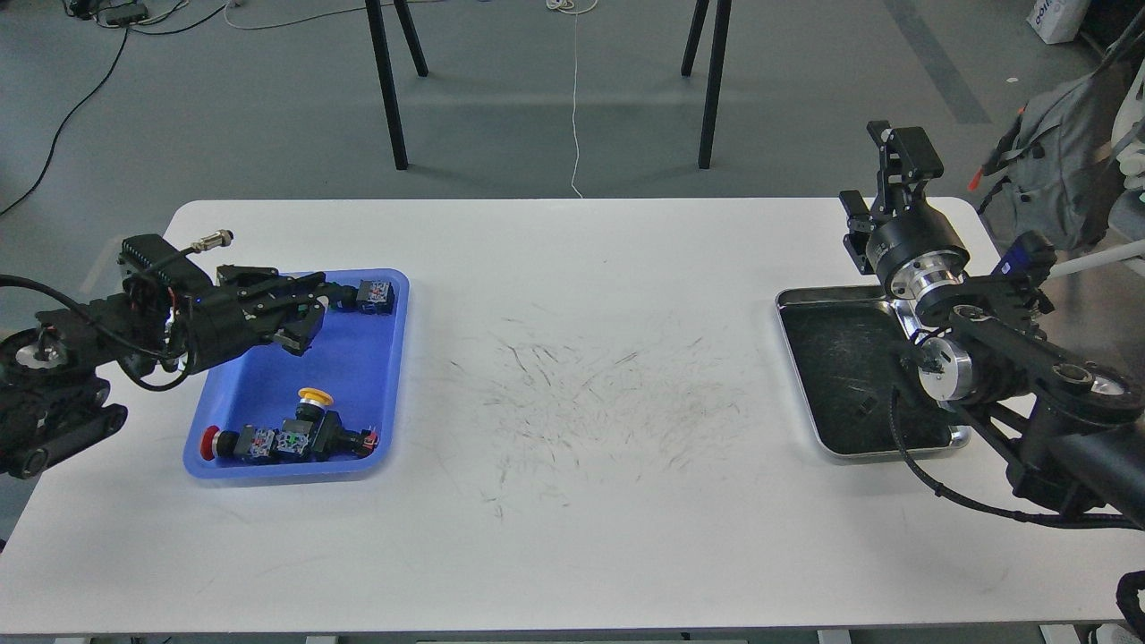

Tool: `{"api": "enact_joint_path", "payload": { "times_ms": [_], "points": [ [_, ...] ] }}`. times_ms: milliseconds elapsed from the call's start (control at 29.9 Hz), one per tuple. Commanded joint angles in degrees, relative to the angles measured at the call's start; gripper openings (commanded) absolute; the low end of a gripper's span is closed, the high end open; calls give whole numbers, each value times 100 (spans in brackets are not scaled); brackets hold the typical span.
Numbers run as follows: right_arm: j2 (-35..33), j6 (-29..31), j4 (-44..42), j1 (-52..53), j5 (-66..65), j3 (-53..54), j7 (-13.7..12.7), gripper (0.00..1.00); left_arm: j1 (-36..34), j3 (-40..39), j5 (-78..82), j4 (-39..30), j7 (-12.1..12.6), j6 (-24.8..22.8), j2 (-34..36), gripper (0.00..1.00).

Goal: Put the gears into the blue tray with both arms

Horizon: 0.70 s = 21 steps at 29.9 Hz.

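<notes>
The blue tray (358, 358) lies on the left of the white table. My left gripper (309, 315) hovers over its back left part, fingers spread and nothing between them. My right gripper (881, 190) is raised above the table's far right corner, behind the steel tray (793, 358), with its fingers apart and empty. A tiny dark speck (866, 405) lies on the steel tray's scratched bottom; it is too small to tell whether it is a gear. No gear can be made out in the blue tray.
Push-button switches (291, 438) with red and yellow caps lie along the blue tray's front wall, and another switch (376, 293) sits at its back right. My right arm's elbow (948, 371) hangs over the steel tray's right side. Scuff marks cover the table's middle.
</notes>
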Motion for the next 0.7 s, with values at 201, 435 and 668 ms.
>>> {"api": "enact_joint_path", "payload": {
  "times_ms": [201,435,668],
  "points": [
    [3,2,3,0,-1,-5,-4,97,254,-6,-30,231,0,11,-5,10],
    [-23,-7,11,0,-9,-5,5,97,394,-41,-109,380,0,11,-66,11],
    [-32,-7,11,-8,8,48,13,97,509,-68,-135,425,0,11,-75,11]
  ]
}}
